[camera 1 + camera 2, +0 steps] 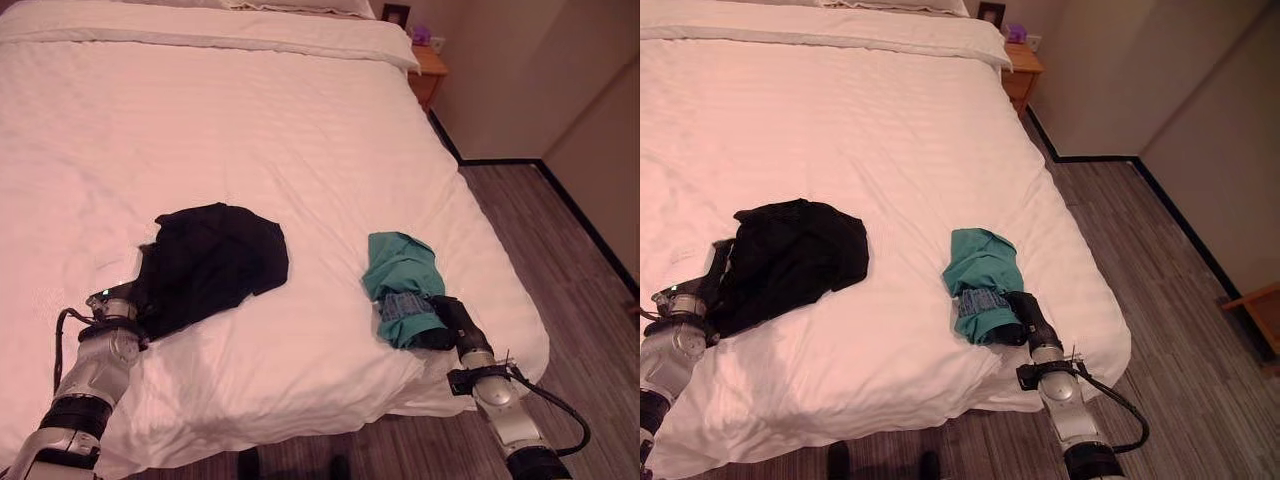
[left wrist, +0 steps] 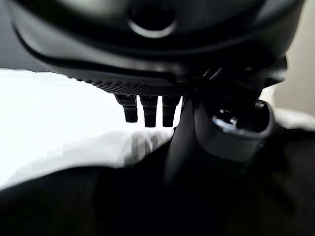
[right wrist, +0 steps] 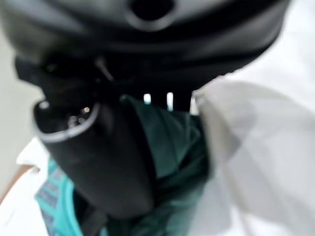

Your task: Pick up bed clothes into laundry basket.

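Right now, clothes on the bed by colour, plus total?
Black garment: 1, near the bed's front edge, at the left hand.
Teal garment: 1, near the front right corner of the bed, at the right hand.
Total: 2

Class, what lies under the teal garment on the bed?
The white duvet lies under the teal garment. The right hand is at its near end, with its fingers hidden by the cloth.
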You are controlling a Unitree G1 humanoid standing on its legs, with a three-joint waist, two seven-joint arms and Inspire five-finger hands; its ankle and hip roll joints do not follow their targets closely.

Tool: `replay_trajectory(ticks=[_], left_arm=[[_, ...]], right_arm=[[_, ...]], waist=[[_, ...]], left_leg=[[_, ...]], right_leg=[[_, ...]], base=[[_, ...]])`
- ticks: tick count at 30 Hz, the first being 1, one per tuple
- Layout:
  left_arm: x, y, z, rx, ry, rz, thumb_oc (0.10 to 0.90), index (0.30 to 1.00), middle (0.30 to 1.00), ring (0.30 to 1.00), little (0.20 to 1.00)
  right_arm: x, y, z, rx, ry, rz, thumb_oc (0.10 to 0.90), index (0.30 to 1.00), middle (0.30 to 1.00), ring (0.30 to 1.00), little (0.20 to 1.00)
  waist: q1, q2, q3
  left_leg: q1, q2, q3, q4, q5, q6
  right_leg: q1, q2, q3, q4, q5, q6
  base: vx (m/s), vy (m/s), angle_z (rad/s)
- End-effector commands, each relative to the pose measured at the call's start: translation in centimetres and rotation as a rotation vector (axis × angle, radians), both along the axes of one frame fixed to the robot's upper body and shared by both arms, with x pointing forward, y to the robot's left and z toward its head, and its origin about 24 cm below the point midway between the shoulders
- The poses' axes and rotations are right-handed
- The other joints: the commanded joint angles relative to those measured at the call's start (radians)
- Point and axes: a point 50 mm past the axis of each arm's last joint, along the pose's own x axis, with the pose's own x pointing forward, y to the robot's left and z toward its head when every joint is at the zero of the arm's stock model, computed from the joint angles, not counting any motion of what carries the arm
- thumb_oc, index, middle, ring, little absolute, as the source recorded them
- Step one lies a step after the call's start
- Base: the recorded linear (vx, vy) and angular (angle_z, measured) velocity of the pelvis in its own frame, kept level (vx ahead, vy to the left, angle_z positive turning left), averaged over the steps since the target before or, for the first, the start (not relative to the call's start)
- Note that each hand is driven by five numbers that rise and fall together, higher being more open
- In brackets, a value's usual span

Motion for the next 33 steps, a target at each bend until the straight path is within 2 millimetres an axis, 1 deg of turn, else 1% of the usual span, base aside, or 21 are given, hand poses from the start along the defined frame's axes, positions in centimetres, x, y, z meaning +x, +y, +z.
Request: replay_trajectory(ticks=[1, 2, 4, 5, 6, 9, 11, 13, 15, 17, 19, 21, 22, 24, 25, 26, 27, 29, 30, 32, 33], left_arm=[[2.4, -0.8, 1.8, 0.067, -0.036, -0.030, 0.400, 0.300, 0.300, 0.300, 0.300], [2.5, -0.9, 1.8, 0.068, -0.035, -0.032, 0.400, 0.300, 0.300, 0.300, 0.300], [2.9, -3.3, 0.4, 0.069, 0.027, -0.136, 0.400, 0.300, 0.300, 0.300, 0.300], [2.9, -3.3, 0.4, 0.069, 0.027, -0.137, 0.400, 0.300, 0.300, 0.300, 0.300], [3.4, -5.0, 0.3, 0.045, 0.019, -0.198, 0.400, 0.300, 0.300, 0.300, 0.300], [3.8, -6.6, 0.7, 0.009, -0.024, -0.252, 0.400, 0.300, 0.300, 0.300, 0.300], [4.6, -8.7, 4.0, -0.037, -0.213, -0.349, 0.400, 0.300, 0.300, 0.300, 0.300], [4.6, -9.1, 4.7, -0.051, -0.260, -0.373, 0.400, 0.300, 0.300, 0.300, 0.300], [4.3, -9.9, 9.3, -0.086, -0.485, -0.448, 0.400, 0.300, 0.300, 0.300, 0.300], [3.9, -9.8, 10.3, -0.099, -0.536, -0.459, 0.400, 0.300, 0.300, 0.300, 0.300], [2.1, -9.4, 13.2, -0.200, -0.717, -0.505, 0.400, 0.300, 0.300, 0.300, 0.300], [1.3, -9.3, 13.5, -0.236, -0.749, -0.514, 0.400, 0.300, 0.300, 0.300, 0.300], [-0.8, -8.6, 13.6, -0.305, -0.806, -0.528, 0.400, 0.300, 0.300, 0.300, 0.300], [-2.3, -8.0, 12.8, -0.342, -0.811, -0.507, 0.400, 0.300, 0.300, 0.300, 0.300], [-3.7, -7.3, 11.5, -0.392, -0.801, -0.471, 0.400, 0.300, 0.300, 0.300, 0.300], [-6.1, -6.3, 8.9, -0.485, -0.770, -0.387, 0.400, 0.300, 0.300, 0.300, 0.300], [-6.3, -6.3, 8.8, -0.487, -0.768, -0.384, 0.400, 0.300, 0.300, 0.300, 0.300], [-9.4, -5.0, 5.1, -0.605, -0.710, -0.234, 0.400, 0.300, 0.300, 0.300, 0.300], [-9.5, -5.0, 5.1, -0.608, -0.710, -0.233, 0.400, 0.300, 0.300, 0.300, 0.300], [-11.1, -4.3, 2.0, -0.734, -0.654, -0.104, 0.400, 0.300, 0.300, 0.300, 0.300], [-11.1, -4.3, 2.0, -0.737, -0.653, -0.104, 0.400, 0.300, 0.300, 0.300, 0.300]], right_arm=[[-6.2, -4.5, -4.1, -0.134, 0.297, -0.049, 0.400, 0.300, 0.300, 0.300, 0.300], [-6.3, -4.5, -4.1, -0.133, 0.297, -0.050, 0.400, 0.300, 0.300, 0.300, 0.300], [-6.2, -4.1, -4.3, -0.117, 0.299, -0.042, 0.400, 0.300, 0.300, 0.300, 0.300], [-6.2, -4.1, -4.3, -0.117, 0.299, -0.043, 0.400, 0.300, 0.300, 0.300, 0.300], [-6.2, -3.9, -4.5, -0.113, 0.301, -0.043, 0.400, 0.300, 0.300, 0.300, 0.300], [-6.2, -3.8, -4.6, -0.108, 0.301, -0.047, 0.400, 0.300, 0.300, 0.300, 0.300], [-6.1, -3.7, -4.7, -0.097, 0.299, -0.053, 0.400, 0.300, 0.300, 0.300, 0.300], [-6.1, -3.7, -4.8, -0.092, 0.300, -0.056, 0.400, 0.300, 0.300, 0.300, 0.300], [-6.1, -3.8, -5.0, -0.081, 0.301, -0.079, 0.400, 0.300, 0.300, 0.300, 0.300], [-6.1, -3.8, -5.1, -0.079, 0.305, -0.084, 0.400, 0.300, 0.300, 0.300, 0.300], [-5.9, -4.4, -4.8, -0.086, 0.291, -0.109, 0.400, 0.300, 0.300, 0.300, 0.300], [-5.8, -4.5, -4.7, -0.089, 0.287, -0.115, 0.400, 0.300, 0.300, 0.300, 0.300], [-5.9, -5.2, -4.4, -0.092, 0.268, -0.154, 0.400, 0.300, 0.300, 0.300, 0.300], [-6.0, -5.5, -4.4, -0.100, 0.265, -0.171, 0.400, 0.300, 0.300, 0.300, 0.300], [-6.0, -5.7, -4.3, -0.110, 0.258, -0.189, 0.400, 0.300, 0.300, 0.300, 0.300], [-5.9, -6.1, -3.9, -0.119, 0.237, -0.218, 0.400, 0.300, 0.300, 0.300, 0.300], [-6.0, -6.1, -4.0, -0.122, 0.240, -0.215, 0.400, 0.300, 0.300, 0.300, 0.300], [-5.5, -7.3, -2.9, -0.146, 0.188, -0.267, 0.400, 0.300, 0.300, 0.300, 0.300], [-5.5, -7.3, -2.9, -0.149, 0.189, -0.267, 0.400, 0.300, 0.300, 0.300, 0.300], [-5.1, -9.2, -1.2, -0.200, 0.126, -0.331, 0.400, 0.300, 0.300, 0.300, 0.300], [-5.2, -9.2, -1.2, -0.202, 0.125, -0.332, 0.400, 0.300, 0.300, 0.300, 0.300]], waist=[[-0.002, 0.083, -0.019], [0.000, 0.083, -0.020], [0.001, 0.080, -0.019], [0.002, 0.080, -0.019], [0.004, 0.081, -0.018], [0.006, 0.081, -0.018], [0.016, 0.083, -0.019], [0.018, 0.083, -0.019], [0.039, 0.088, -0.029], [0.044, 0.089, -0.032], [0.076, 0.095, -0.045], [0.084, 0.097, -0.047], [0.115, 0.103, -0.049], [0.129, 0.109, -0.052], [0.148, 0.112, -0.054], [0.184, 0.116, -0.050], [0.181, 0.119, -0.053], [0.239, 0.126, -0.030], [0.238, 0.128, -0.031], [0.284, 0.125, 0.005], [0.283, 0.126, 0.005]], left_leg=[[0.076, 0.094, -0.009, 0.003, -0.110, -0.048], [0.075, 0.095, -0.009, 0.003, -0.110, -0.048], [0.073, 0.096, -0.007, 0.003, -0.111, -0.046], [0.073, 0.096, -0.007, 0.003, -0.111, -0.046], [0.074, 0.096, -0.010, 0.003, -0.110, -0.045], [0.077, 0.096, -0.013, 0.003, -0.110, -0.045], [0.083, 0.093, -0.017, 0.003, -0.107, -0.047], [0.085, 0.092, -0.019, 0.003, -0.106, -0.047], [0.092, 0.088, -0.028, 0.003, -0.104, -0.049], [0.094, 0.087, -0.030, 0.003, -0.104, -0.050], [0.101, 0.083, -0.042, 0.003, -0.101, -0.053], [0.105, 0.082, -0.048, 0.003, -0.100, -0.053], [0.109, 0.079, -0.066, 0.003, -0.097, -0.054], [0.113, 0.079, -0.076, 0.003, -0.096, -0.054], [0.113, 0.080, -0.084, 0.003, -0.094, -0.055], [0.111, 0.083, -0.096, 0.003, -0.087, -0.054], [0.112, 0.083, -0.096, 0.003, -0.087, -0.054], [0.091, 0.079, -0.123, 0.003, -0.061, -0.047], [0.090, 0.079, -0.124, 0.003, -0.060, -0.047], [0.059, 0.059, -0.164, 0.003, -0.041, -0.034], [0.058, 0.058, -0.166, 0.003, -0.041, -0.034]], right_leg=[[-0.095, -0.058, -0.009, 0.003, 0.021, 0.103], [-0.095, -0.057, -0.009, 0.003, 0.021, 0.102], [-0.097, -0.053, -0.008, 0.003, 0.020, 0.099], [-0.097, -0.053, -0.008, 0.003, 0.020, 0.099], [-0.093, -0.051, -0.010, 0.003, 0.016, 0.097], [-0.085, -0.051, -0.015, 0.003, 0.013, 0.095], [-0.074, -0.053, -0.025, 0.003, 0.013, 0.093], [-0.068, -0.054, -0.027, 0.003, 0.013, 0.092], [-0.053, -0.059, -0.038, 0.003, 0.012, 0.093], [-0.047, -0.061, -0.043, 0.003, 0.012, 0.093], [-0.026, -0.068, -0.061, 0.003, 0.009, 0.092], [-0.019, -0.069, -0.067, 0.003, 0.008, 0.091], [-0.006, -0.072, -0.081, 0.003, 0.005, 0.089], [0.002, -0.072, -0.090, 0.003, 0.003, 0.087], [0.008, -0.071, -0.097, 0.003, 0.001, 0.084], [0.014, -0.064, -0.108, 0.003, -0.005, 0.076], [0.015, -0.063, -0.108, 0.003, -0.005, 0.076], [0.009, -0.050, -0.123, 0.003, -0.011, 0.065], [0.009, -0.050, -0.124, 0.003, -0.011, 0.065], [-0.006, -0.052, -0.138, 0.003, -0.002, 0.062], [-0.006, -0.053, -0.140, 0.003, -0.003, 0.063]], base=[[0.00, 0.000, 0.00], [-0.04, -0.013, -0.02], [-0.03, 0.000, -0.03], [0.00, 0.000, 0.00], [0.00, 0.000, 0.00], [0.00, 0.000, 0.00], [0.00, 0.000, 0.00], [0.00, 0.000, 0.00], [-0.01, -0.009, 0.06], [0.00, -0.009, 0.10], [0.01, -0.006, 0.11], [0.00, -0.004, 0.04], [0.00, -0.008, 0.12], [-0.01, -0.013, 0.21], [-0.01, -0.022, 0.23], [-0.01, -0.016, 0.18], [-0.04, -0.011, 0.13], [-0.11, 0.002, 0.22], [-0.16, 0.003, 0.25], [-0.21, 0.001, 0.46], [-0.22, 0.005, 0.60]])
